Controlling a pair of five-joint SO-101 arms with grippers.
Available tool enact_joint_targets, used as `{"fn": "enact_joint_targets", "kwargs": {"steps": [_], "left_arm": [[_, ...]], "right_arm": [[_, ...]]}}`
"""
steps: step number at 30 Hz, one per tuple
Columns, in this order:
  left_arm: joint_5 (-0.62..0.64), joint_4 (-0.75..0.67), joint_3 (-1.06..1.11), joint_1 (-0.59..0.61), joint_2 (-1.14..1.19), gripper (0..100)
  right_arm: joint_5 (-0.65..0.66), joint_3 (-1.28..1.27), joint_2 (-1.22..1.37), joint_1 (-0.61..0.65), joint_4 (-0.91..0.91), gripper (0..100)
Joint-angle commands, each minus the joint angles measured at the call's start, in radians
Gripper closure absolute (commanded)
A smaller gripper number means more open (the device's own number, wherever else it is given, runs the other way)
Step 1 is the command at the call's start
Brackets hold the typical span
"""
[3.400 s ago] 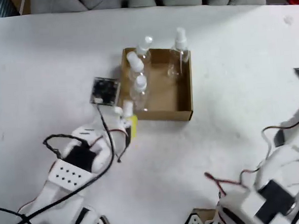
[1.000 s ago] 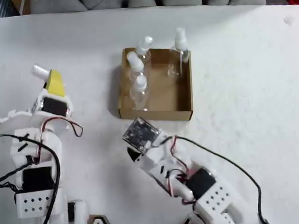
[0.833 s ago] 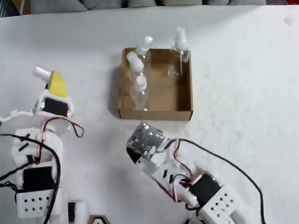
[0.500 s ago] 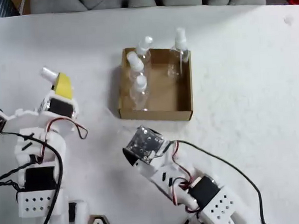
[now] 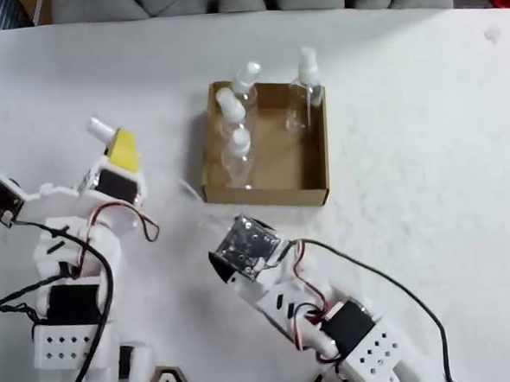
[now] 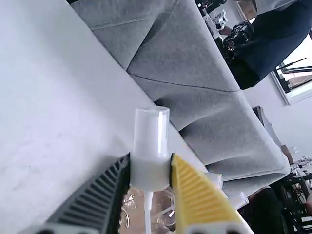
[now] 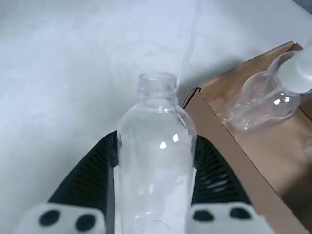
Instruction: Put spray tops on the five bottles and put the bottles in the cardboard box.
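Clamps a spray top (image 6: 150,141) in the left claw (image 6: 150,168) near the cardboard box (image 5: 268,194), the uncapped bottle (image 7: 155,180) in the right claw (image 7: 156,141) just beside it. Risks bending the dip tube (image 6: 146,214) if tilted off the bottle's mouth.

The left arm (image 5: 70,289) was extended from the near left toward the far side, and the left gripper (image 5: 111,137) was clamped on a spray top (image 6: 151,146). The right arm (image 5: 332,320) was angled from the near edge toward the far left, and the right gripper (image 7: 156,141) was closed around a bottle (image 7: 155,175).
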State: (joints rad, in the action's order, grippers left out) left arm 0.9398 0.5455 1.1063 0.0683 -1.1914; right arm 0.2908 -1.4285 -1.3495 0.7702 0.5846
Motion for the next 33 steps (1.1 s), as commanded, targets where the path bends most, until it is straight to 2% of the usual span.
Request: {"fn": "enact_joint_targets", "kwargs": {"steps": [1,4,8,19,24,30,33], "left_arm": [[-0.015,0.009,-0.009,-0.018,-0.031,98],[-0.017,0.048,-0.015,-0.058,-0.031,98],[-0.104,0.052,-0.009,-0.105,-0.031,98],[-0.117,0.071,0.009,-0.191,-0.031,98],[-0.192,0.071,0.015,-0.260,-0.031,98],[-0.196,0.063,0.029,-0.274,-0.031,98],[-0.193,0.061,0.011,-0.228,-0.031,98]], "right_arm": [[0.005,0.012,-0.021,0.007,-0.024,98.3],[0.003,0.012,-0.021,0.005,-0.024,98.3],[0.003,0.014,-0.021,0.002,-0.024,98.3],[0.003,0.017,-0.021,-0.047,-0.024,98.3],[0.003,0.017,-0.022,-0.047,-0.024,98.3],[0.003,0.018,-0.022,-0.050,-0.024,98.3],[0.003,0.018,-0.022,-0.050,-0.024,98.3]]}}
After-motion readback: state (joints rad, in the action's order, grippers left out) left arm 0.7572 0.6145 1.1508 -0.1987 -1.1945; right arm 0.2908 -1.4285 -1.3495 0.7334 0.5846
